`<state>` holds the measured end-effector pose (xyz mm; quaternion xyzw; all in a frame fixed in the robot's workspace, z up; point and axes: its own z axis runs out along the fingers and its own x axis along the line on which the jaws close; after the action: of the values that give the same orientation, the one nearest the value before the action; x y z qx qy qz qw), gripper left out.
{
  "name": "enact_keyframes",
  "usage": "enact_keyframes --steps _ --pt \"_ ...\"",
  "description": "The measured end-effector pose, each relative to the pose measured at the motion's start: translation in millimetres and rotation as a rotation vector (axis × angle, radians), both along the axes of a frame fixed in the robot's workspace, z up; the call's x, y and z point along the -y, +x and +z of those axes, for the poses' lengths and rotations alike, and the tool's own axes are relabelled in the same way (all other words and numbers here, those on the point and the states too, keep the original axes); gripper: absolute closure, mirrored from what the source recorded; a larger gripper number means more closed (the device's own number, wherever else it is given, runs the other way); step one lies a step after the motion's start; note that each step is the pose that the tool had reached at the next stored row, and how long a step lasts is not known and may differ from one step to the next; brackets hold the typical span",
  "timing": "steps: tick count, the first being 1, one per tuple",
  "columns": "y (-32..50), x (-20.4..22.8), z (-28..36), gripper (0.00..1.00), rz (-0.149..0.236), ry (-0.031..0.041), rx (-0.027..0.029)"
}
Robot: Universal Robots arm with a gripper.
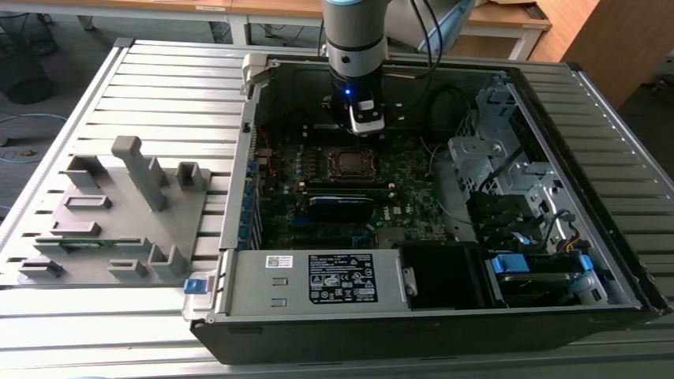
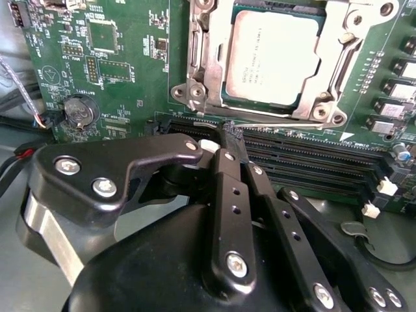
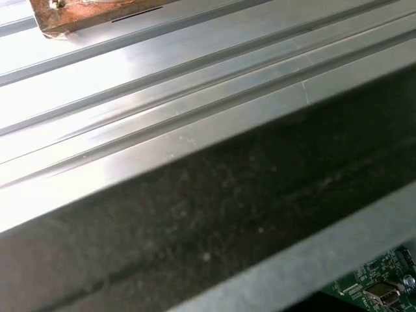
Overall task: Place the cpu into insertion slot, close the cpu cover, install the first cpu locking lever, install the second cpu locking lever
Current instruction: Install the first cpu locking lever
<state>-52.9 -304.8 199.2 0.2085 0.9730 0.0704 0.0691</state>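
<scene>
A ribbed aluminium table (image 1: 158,87) fills most of the exterior view, with wooden desks (image 1: 506,20) and bare floor beyond it along the upper edge. An open computer case (image 1: 421,339) lies right of centre and a grey fixture tray (image 1: 106,237) sits at the exterior view's left, close beside it. The arm drops from the upper centre into the case, and the gripper (image 1: 365,120) hangs just above the insertion slot (image 1: 348,162). The case walls, a drive cage (image 1: 495,150) at the right and a power supply (image 1: 316,280) at the lower edge hem the board in, leaving open room only straight above it. In the second wrist view the cpu (image 2: 273,58) sits in the socket on the green motherboard (image 2: 130,58), with the cpu cover (image 2: 198,52) lying flat around it. The jaws are drawn together at the tips, beside the end of a thin silvery rod (image 2: 279,123) that runs between socket and memory slots (image 2: 312,162); whether they pinch it is unclear.
</scene>
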Motion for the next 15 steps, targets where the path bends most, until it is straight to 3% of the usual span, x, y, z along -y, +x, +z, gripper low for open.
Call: enact_keyframes --steps 10,15 --pt "-0.1 -1.8 -0.4 0.89 0.0 -0.0003 0.0" --pt "-0.1 -1.8 -1.4 0.89 0.0 -0.0106 0.001"
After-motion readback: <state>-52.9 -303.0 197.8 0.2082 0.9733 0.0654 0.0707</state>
